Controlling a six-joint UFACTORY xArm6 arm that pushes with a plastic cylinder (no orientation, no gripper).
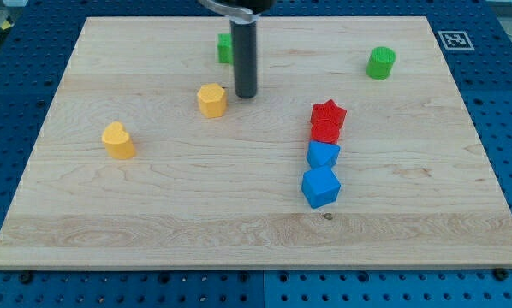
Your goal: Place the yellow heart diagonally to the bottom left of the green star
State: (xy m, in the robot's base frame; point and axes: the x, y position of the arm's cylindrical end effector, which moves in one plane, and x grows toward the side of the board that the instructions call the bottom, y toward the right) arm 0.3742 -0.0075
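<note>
The yellow heart lies on the wooden board at the view's left. A green block, probably the green star, sits near the view's top and is partly hidden behind my rod. My tip rests on the board just below and right of that green block. It is close to the right of a yellow hexagon, with a small gap between them. The heart is far to the lower left of my tip.
A green cylinder stands at the upper right. A red star and a second red block sit right of centre. Two blue blocks lie in a line just below them.
</note>
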